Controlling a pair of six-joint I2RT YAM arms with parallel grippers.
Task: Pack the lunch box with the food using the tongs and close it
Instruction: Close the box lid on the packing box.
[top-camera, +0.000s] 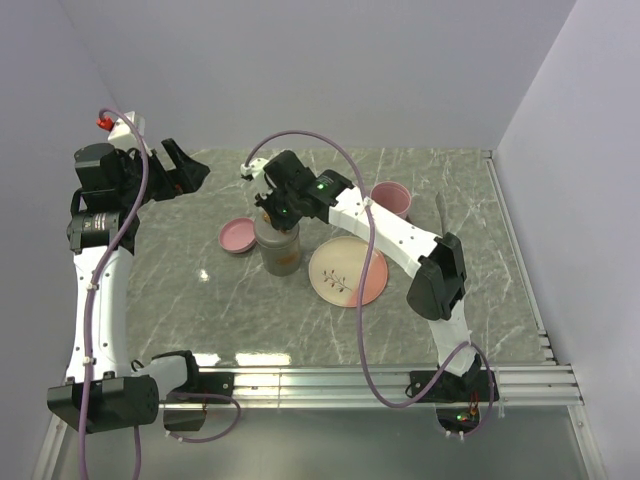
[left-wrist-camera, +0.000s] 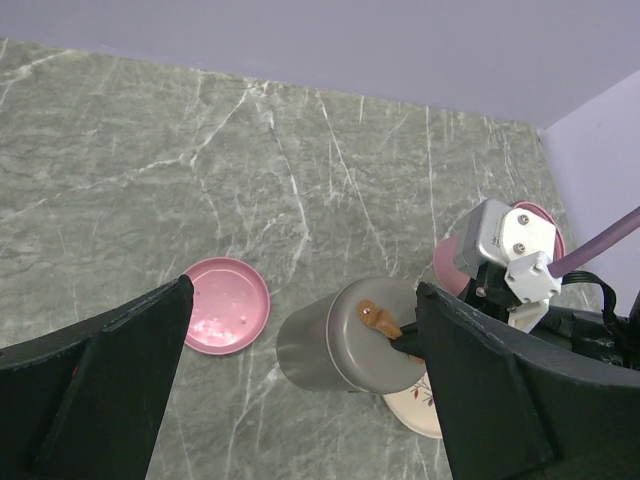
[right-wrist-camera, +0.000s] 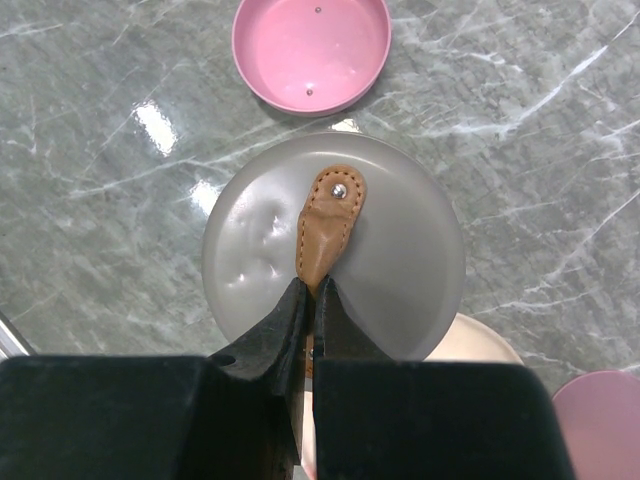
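Observation:
The lunch box (top-camera: 281, 250) is a grey upright cylinder in the middle of the table, with its grey lid (right-wrist-camera: 400, 250) sitting on top. A brown leather strap (right-wrist-camera: 328, 215) is riveted to the lid. My right gripper (right-wrist-camera: 312, 290) is directly above the lid and shut on that strap (left-wrist-camera: 381, 320). My left gripper (top-camera: 186, 170) hangs open at the far left, high above the table and well away from the box, with nothing between its fingers. A thin silver piece that may be the tongs (top-camera: 440, 210) lies at the far right. No food is in view.
A shallow pink dish (top-camera: 238, 236) lies just left of the lunch box. A cream-and-pink plate (top-camera: 350, 272) with a leaf print sits to the box's right. A pink cup (top-camera: 390, 198) stands behind the plate. Walls close in the back and both sides.

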